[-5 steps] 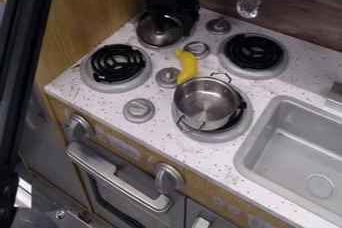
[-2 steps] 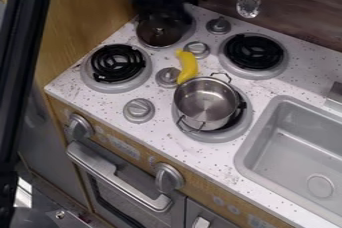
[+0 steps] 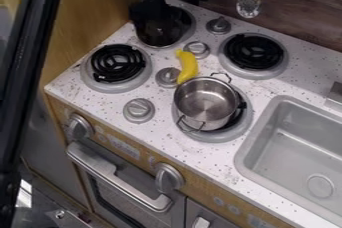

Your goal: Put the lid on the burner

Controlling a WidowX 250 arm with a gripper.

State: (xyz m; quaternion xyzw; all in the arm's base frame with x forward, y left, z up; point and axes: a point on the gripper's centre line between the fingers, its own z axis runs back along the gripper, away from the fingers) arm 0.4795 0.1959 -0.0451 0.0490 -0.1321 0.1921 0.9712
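The lid (image 3: pixel 159 38) is round, dark and glossy, with a brownish look where it shows below the black gripper (image 3: pixel 150 14). It is at the burner (image 3: pixel 190 26) in the upper left of the stove, whose pale grey ring curves out on the right; whether it sits flat there, I cannot tell. The gripper hangs over the lid, and I cannot tell whether it is apart, together or clamped on anything.

The counter (image 3: pixel 230 154) is white with dark specks (rather like a bird's egg), with a grey sink (image 3: pixel 267 117) at the right. Wood-look panels stand behind it and at its left.

A yellow banana (image 3: pixel 188 67) lies between the lid and a two-handled steel pot (image 3: pixel 206 103), which stands on the lower right burner. Silver knobs (image 3: pixel 139 109) dot the stove, and a dark upright frame (image 3: pixel 30 72) blocks the view's left edge
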